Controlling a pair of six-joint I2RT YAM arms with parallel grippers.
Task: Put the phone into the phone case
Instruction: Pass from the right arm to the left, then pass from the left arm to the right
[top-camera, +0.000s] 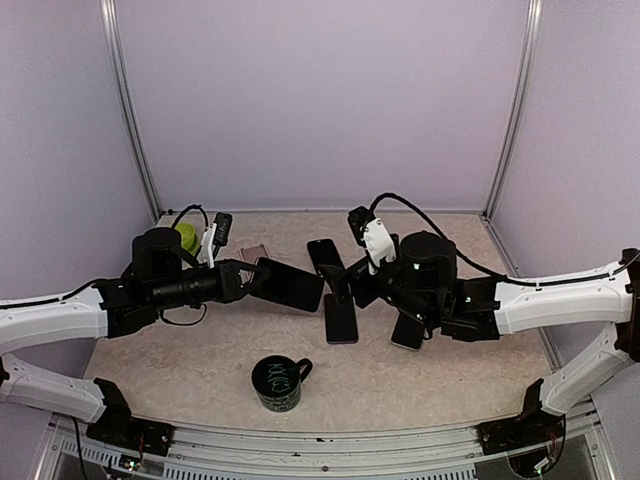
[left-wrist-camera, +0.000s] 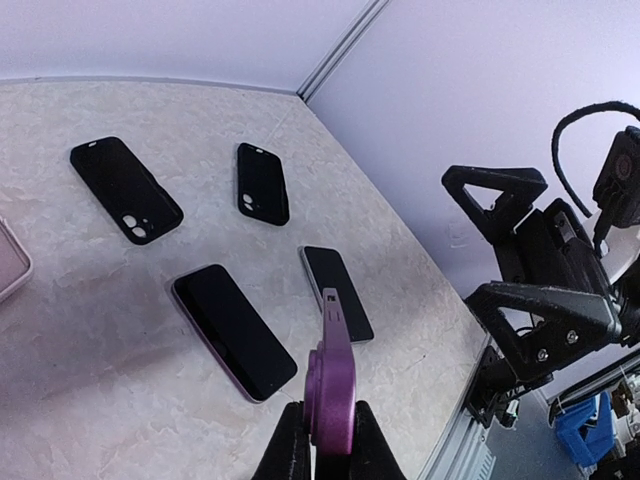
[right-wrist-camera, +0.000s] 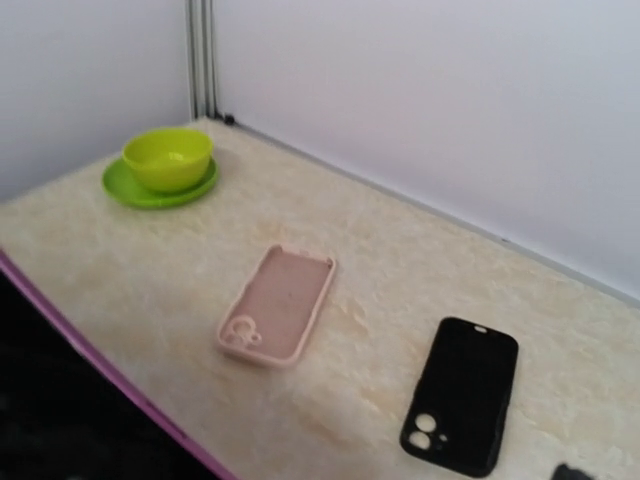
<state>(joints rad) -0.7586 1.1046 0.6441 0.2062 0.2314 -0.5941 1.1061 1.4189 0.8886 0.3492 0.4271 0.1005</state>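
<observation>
Phone (top-camera: 292, 285) with a purple rim is held off the surface (top-camera: 190, 365), clamped between the left fingers (left-wrist-camera: 288, 452); the left wrist view shows it edge-on and upright. The right fingers (left-wrist-camera: 545, 305) stand apart with nothing between them, just beside the phone's far end. A pink case (right-wrist-camera: 277, 305) lies open side up on the surface, near a green bowl (right-wrist-camera: 168, 157) that sits on a green plate (right-wrist-camera: 150, 192). Two black cases (left-wrist-camera: 125, 190) (left-wrist-camera: 262, 183) lie open side up beyond it. Two other phones (left-wrist-camera: 232, 330) (left-wrist-camera: 338, 293) lie flat, screens up, below the arms. A black mug (top-camera: 277, 383) stands upright towards the near edge.
</observation>
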